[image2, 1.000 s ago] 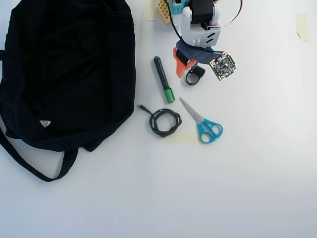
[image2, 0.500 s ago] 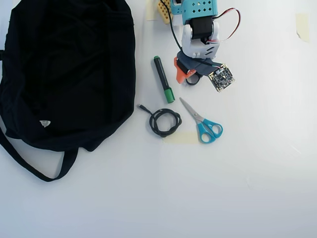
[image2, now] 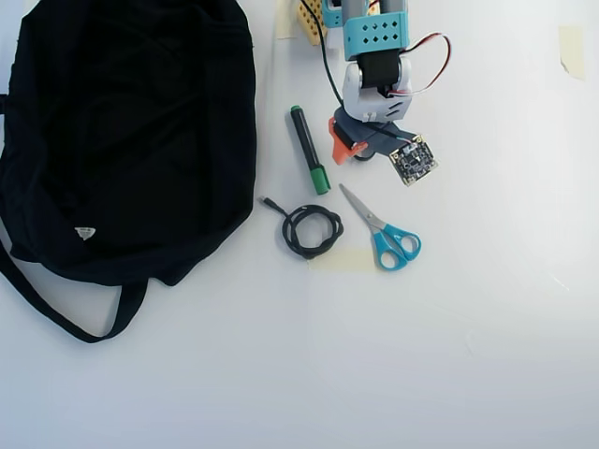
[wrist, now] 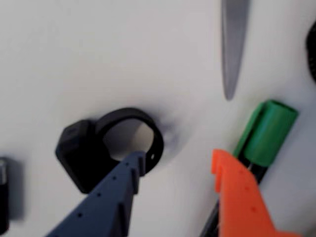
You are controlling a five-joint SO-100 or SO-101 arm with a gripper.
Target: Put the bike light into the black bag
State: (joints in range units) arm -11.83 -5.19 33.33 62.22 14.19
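The bike light (wrist: 81, 153) lies on the white table in the wrist view, a black block with its loop strap (wrist: 148, 126) forming a ring to the right. My gripper (wrist: 177, 160) is open just above it. The dark blue finger (wrist: 111, 202) has its tip at the ring's lower right edge. The orange finger (wrist: 237, 197) is well to the right, clear of the light. In the overhead view the gripper (image2: 354, 154) points down and hides the light. The black bag (image2: 131, 131) lies flat at the left, with its strap (image2: 56, 313) and white label (image2: 85, 233).
A green-capped marker (image2: 309, 150) (wrist: 269, 133) lies just left of the gripper in the overhead view. A coiled black cable (image2: 312, 230) and blue-handled scissors (image2: 384, 229) lie below it. A scissor blade (wrist: 233, 44) and a small black cylinder (wrist: 3, 195) show in the wrist view.
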